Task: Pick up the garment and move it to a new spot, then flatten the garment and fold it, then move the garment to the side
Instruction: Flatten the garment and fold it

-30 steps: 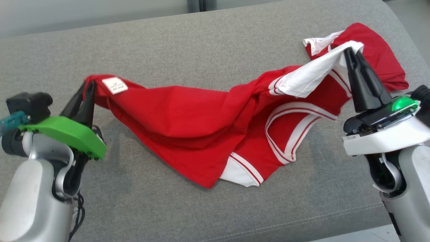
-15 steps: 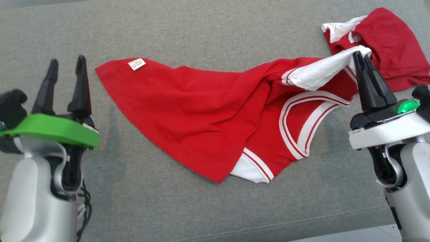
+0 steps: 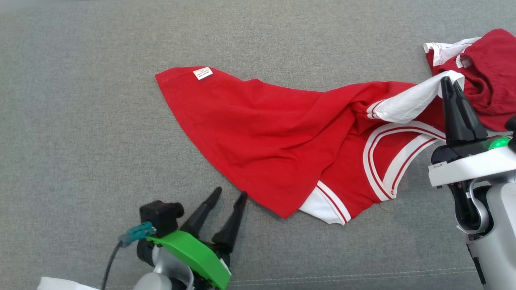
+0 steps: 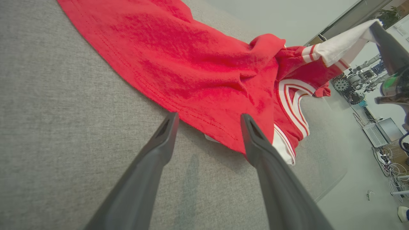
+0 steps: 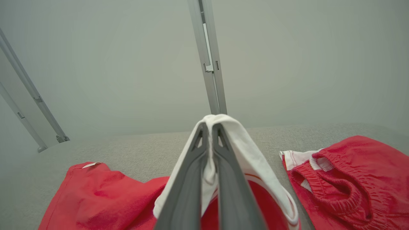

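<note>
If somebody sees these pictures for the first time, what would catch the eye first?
The bright red shirt with white trim lies crumpled across the grey cushion. At the right, the right gripper is shut on its white sleeve and holds it up; the left gripper stands open near the lower hem.
</note>
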